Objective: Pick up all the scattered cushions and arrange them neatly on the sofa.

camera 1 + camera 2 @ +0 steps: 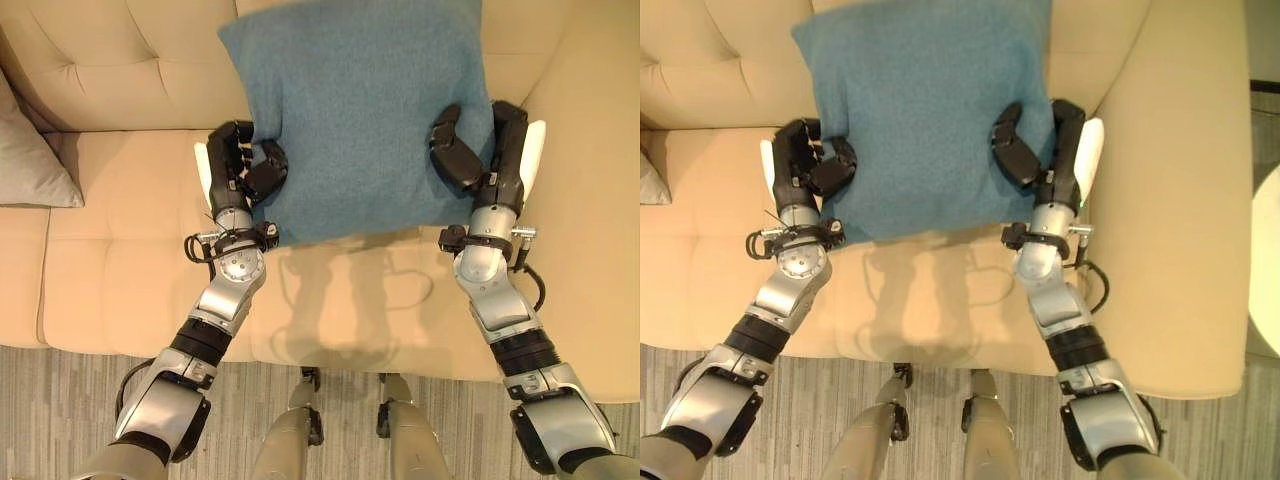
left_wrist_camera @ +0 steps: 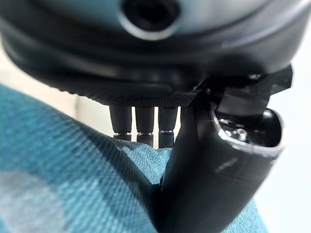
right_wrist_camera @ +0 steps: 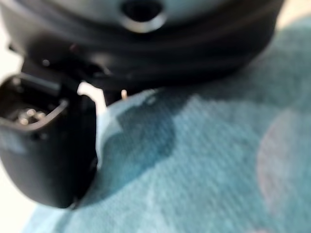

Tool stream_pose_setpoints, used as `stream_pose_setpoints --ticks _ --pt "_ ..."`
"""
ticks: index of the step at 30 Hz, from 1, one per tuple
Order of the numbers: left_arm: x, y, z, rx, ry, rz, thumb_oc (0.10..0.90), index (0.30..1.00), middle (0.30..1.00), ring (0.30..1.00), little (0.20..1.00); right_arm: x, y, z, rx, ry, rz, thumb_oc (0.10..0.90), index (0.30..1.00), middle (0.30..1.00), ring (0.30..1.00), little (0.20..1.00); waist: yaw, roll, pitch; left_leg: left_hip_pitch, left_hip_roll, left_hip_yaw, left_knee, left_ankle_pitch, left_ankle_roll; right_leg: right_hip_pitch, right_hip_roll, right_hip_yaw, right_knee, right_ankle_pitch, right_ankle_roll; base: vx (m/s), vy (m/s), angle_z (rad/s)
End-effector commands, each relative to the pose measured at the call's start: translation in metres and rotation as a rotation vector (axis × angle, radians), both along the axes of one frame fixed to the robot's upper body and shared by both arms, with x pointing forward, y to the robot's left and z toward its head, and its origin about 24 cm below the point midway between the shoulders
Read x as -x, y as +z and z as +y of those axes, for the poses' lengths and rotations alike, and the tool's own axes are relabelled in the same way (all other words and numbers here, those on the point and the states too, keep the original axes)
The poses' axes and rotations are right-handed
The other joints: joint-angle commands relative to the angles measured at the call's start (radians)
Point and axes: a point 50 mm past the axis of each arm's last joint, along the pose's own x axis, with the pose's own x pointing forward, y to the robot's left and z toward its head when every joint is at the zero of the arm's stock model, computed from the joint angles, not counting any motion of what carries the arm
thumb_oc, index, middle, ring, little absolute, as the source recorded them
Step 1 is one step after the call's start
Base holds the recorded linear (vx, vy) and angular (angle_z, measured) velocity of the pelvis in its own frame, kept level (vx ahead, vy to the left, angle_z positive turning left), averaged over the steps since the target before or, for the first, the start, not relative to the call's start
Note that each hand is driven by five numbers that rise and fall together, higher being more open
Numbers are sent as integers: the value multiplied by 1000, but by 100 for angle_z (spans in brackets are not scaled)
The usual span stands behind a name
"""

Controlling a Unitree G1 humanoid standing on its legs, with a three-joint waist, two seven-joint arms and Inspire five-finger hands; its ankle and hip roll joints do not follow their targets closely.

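A teal cushion (image 1: 360, 110) is held up over the beige sofa's seat (image 1: 130, 270), its top against the backrest and its lower edge lifted off the seat. My left hand (image 1: 240, 165) pinches the cushion's left edge, thumb on its front. My right hand (image 1: 480, 150) grips the right edge the same way. In the left wrist view the teal fabric (image 2: 73, 184) lies under the thumb (image 2: 214, 165). The right wrist view has the cushion's fabric (image 3: 204, 160) beside that hand's thumb (image 3: 43, 150).
A grey cushion (image 1: 30, 165) leans at the sofa's left end. The tufted backrest (image 1: 110, 60) runs along the far side, and the right armrest (image 1: 590, 180) rises beside my right arm. Grey carpet (image 1: 60, 400) lies in front of the sofa.
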Motion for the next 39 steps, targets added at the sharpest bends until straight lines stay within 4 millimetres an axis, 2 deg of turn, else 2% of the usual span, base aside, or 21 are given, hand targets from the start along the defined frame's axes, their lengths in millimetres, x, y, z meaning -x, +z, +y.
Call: stream_pose_setpoints --ticks 1,2,3,5,9,10,11,12,13,17,19,21,22,25,26,29,30,35,39 --pt "16 115 -31 -164 -98 -483 400 300 300 300 300 24 100 53 89 180 -498 400 300 300 300 300 7 -35 -64 5 -34 -50 1 -115 -21 -78 5 54 185 -187 51 -6 -31 10" --pt "11 140 -32 -195 -61 -506 400 300 300 300 300 19 118 58 116 148 -524 400 300 300 300 300 8 -32 -58 -7 -32 -55 1 -110 -26 -91 6 51 186 -184 52 -14 -18 7" --pt "11 142 -32 -194 -61 -510 400 300 300 300 300 19 120 58 116 148 -528 400 300 300 300 300 8 -32 -55 -8 -32 -56 1 -109 -26 -92 6 51 186 -184 52 -14 -25 7" --pt "6 162 -30 -232 -20 -514 400 300 300 300 300 15 135 63 134 120 -541 400 300 300 300 300 7 -30 -47 -17 -31 -62 1 -106 -30 -99 8 52 185 -181 53 -13 -18 10" --pt "1 210 -20 -407 83 -494 400 300 300 300 300 -2 163 66 209 37 -485 400 300 300 300 300 2 -21 -38 -37 -30 -63 1 -93 -41 -115 14 57 185 -173 54 -27 -10 7" --pt "1 211 -20 -407 83 -496 400 300 300 300 300 -2 164 67 209 38 -487 400 300 300 300 300 2 -21 -35 -37 -30 -64 1 -93 -41 -115 14 57 185 -172 54 -18 -12 5" --pt "-1 215 -16 -403 93 -476 574 561 561 561 561 -7 165 66 215 29 -452 541 512 512 512 512 2 -21 -32 -38 -30 -64 1 -92 -42 -116 15 58 185 -171 55 -14 -11 5" --pt "-3 215 -16 -375 80 -455 800 900 900 900 900 -13 166 64 221 13 -408 800 900 900 900 900 2 -18 -26 -41 -30 -66 1 -88 -43 -116 15 56 184 -171 55 -37 -47 5" --pt "-7 213 -15 -354 66 -426 800 900 900 900 900 -20 164 60 215 10 -339 800 900 900 900 900 4 -20 -16 -44 -31 -70 1 -83 -45 -113 16 51 180 -168 54 -41 -52 4" --pt "-13 196 -15 -311 16 -380 800 900 900 900 900 -26 157 56 242 14 -262 800 900 900 900 900 7 -20 -2 -40 -32 -74 1 -80 -49 -103 18 41 176 -172 50 -16 -28 4" --pt "-17 182 -15 -302 0 -341 800 900 900 900 900 -30 149 54 258 14 -221 800 900 900 900 900 7 -23 2 -35 -32 -77 1 -79 -50 -97 19 38 175 -172 48 0 -5 2" --pt "-25 158 -11 -293 -10 -268 800 900 900 900 900 -35 138 47 279 15 -160 800 900 900 900 900 7 -32 11 -28 -29 -74 1 -79 -53 -91 20 37 176 -170 47 0 0 0" --pt "-25 158 -11 -293 -10 -268 800 900 900 900 900 -35 138 47 279 15 -160 800 900 900 900 900 7 -32 11 -28 -29 -74 1 -79 -53 -91 20 38 176 -170 47 0 0 0" --pt "-30 136 7 -321 5 -198 800 900 900 900 900 -43 123 32 287 48 -41 800 900 900 900 900 9 -43 22 -25 -26 -69 1 -75 -55 -88 21 36 175 -163 45 -30 -8 1" --pt "-30 136 7 -321 5 -198 800 900 900 900 900 -43 123 32 288 48 -41 800 900 900 900 900 9 -42 22 -24 -26 -69 1 -75 -55 -87 21 36 175 -163 45 -45 -11 1" --pt "-32 125 25 -350 49 -143 800 900 900 900 900 -45 114 18 282 52 18 800 900 900 900 900 8 -48 34 -19 -23 -66 1 -72 -57 -83 23 35 175 -160 43 -44 -9 1" --pt "-32 120 38 -346 80 -120 800 900 900 900 900 -46 106 12 283 53 48 800 900 900 900 900 8 -50 38 -16 -22 -63 1 -71 -59 -78 24 36 171 -158 42 -43 -7 0" --pt "-30 108 56 -315 111 -87 800 900 900 900 900 -44 96 2 270 48 67 800 900 900 900 900 9 -51 40 -10 -20 -60 1 -71 -59 -69 26 37 167 -156 42 -23 -3 0" --pt "-29 93 62 -226 94 -72 800 900 900 900 900 -39 82 -9 145 68 55 800 900 900 900 900 5 -50 36 1 -18 -60 1 -75 -59 -54 29 37 165 -161 39 0 -1 1"
